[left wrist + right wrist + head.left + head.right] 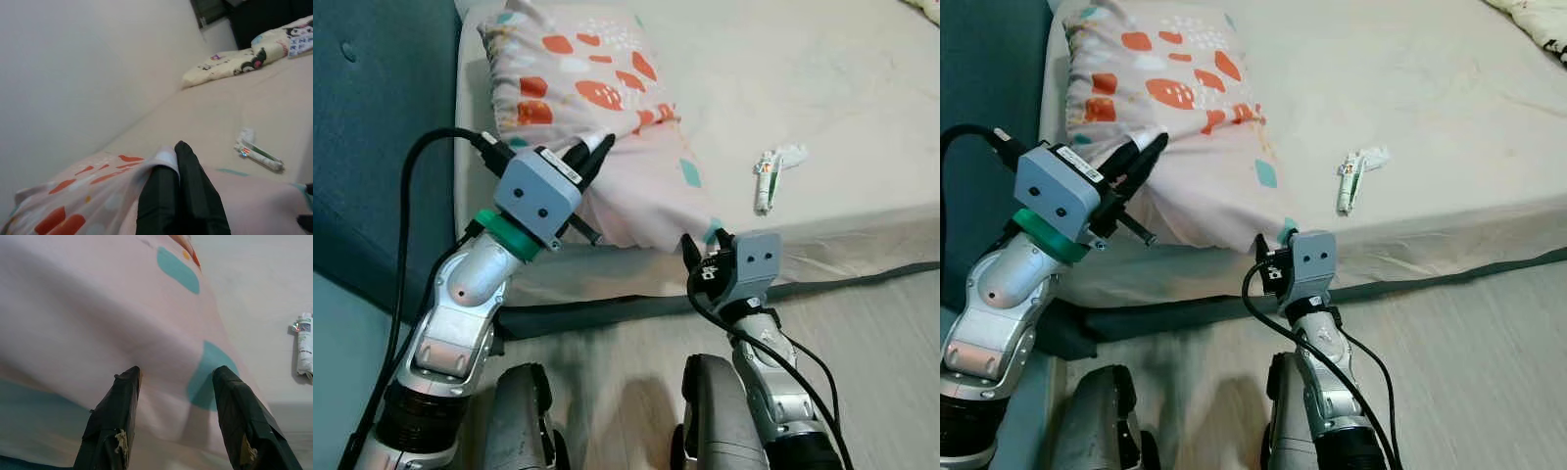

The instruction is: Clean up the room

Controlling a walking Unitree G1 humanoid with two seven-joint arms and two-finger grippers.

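Observation:
A pink pillow [607, 108] with orange and teal shapes lies on the bed near its head end, one corner hanging over the near edge. My left gripper [597, 152] is raised at the pillow's left side, its fingers [178, 161] shut on a fold of the pillowcase. My right gripper [705, 238] stands open low at the bed's edge, its two fingers [115, 416] set apart on either side of the pillow's near corner with the teal patch. A small crumpled white tube or wrapper [769, 181] lies on the sheet to the right of the pillow.
The cream mattress [842, 88] stretches away to the right, with a dark band along its base. A blue padded headboard [372, 117] stands to the left. Light wooden floor [881, 323] runs beside the bed. A cream printed pillow [230, 63] lies at the far end.

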